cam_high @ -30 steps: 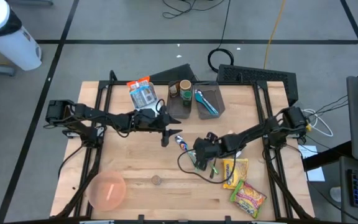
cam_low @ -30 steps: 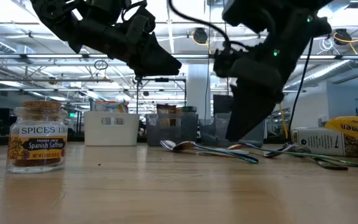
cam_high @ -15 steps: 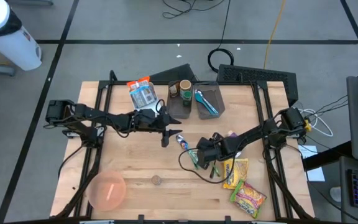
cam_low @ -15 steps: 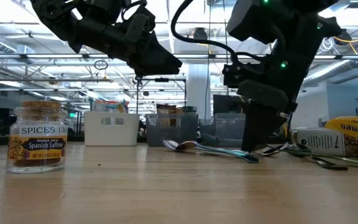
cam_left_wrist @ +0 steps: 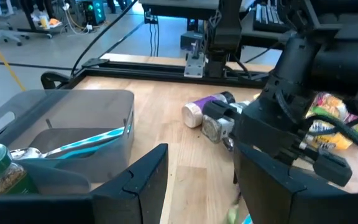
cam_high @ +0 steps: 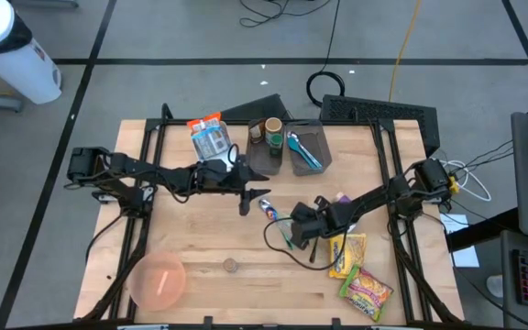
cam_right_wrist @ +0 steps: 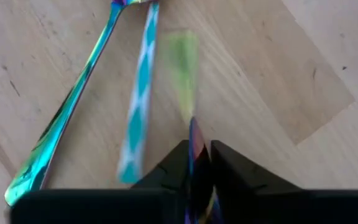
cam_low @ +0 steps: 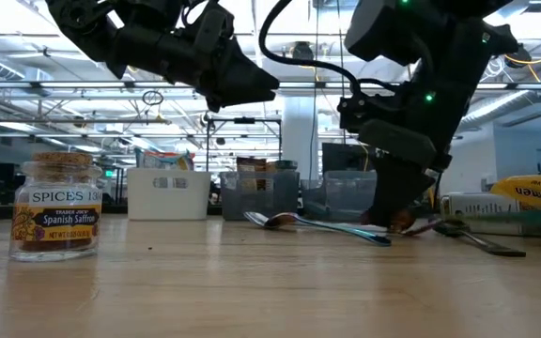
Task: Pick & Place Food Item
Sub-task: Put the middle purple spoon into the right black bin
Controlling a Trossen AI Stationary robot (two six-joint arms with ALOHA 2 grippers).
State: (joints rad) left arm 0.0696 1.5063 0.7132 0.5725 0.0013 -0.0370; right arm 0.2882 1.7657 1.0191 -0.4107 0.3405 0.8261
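We see a thin iridescent utensil lying just right of the wooden tabletop's middle. Its handle is pinched between the nearly closed fingers of the right gripper, with noodle packets close by toward the right near corner. The left gripper hovers over the tabletop's middle with its fingers apart, and grey floor surrounds the table.

Grey tiled floor w/ dark seams, cables across it; steel ceiling trusses & strip lights behind.
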